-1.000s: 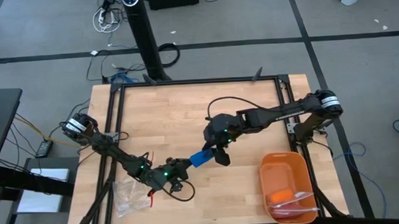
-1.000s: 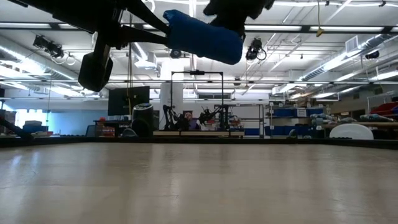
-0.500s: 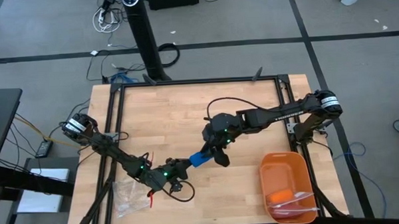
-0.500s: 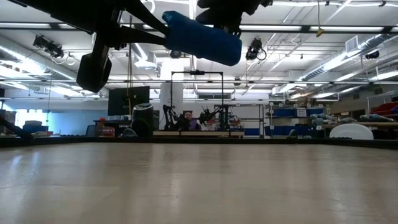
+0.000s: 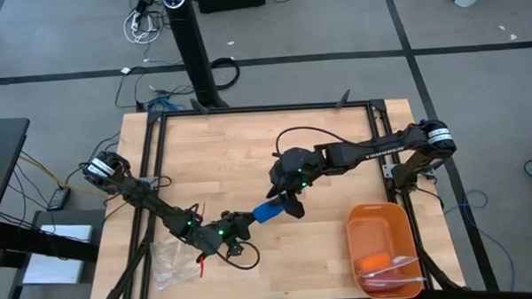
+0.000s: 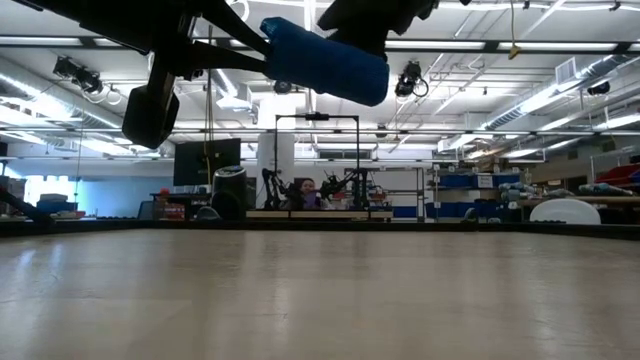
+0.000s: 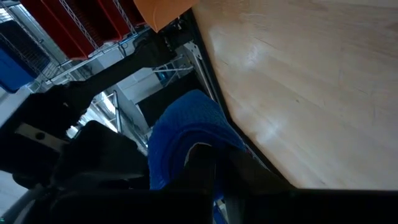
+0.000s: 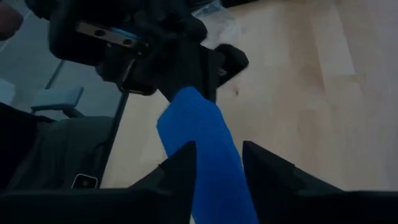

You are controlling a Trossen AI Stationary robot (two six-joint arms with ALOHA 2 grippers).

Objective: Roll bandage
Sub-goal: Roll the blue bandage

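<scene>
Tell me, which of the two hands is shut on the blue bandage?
The left hand: it is shut on one end of the bandage. The right hand only straddles the other end.

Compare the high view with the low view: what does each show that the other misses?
Only the high view shows the orange tray at the table's front right and the clear plastic bag at its front left. Only the low view shows the bandage lifted clear of the tabletop, plus the room behind. Both share the blue bandage between the left gripper and right gripper.
</scene>
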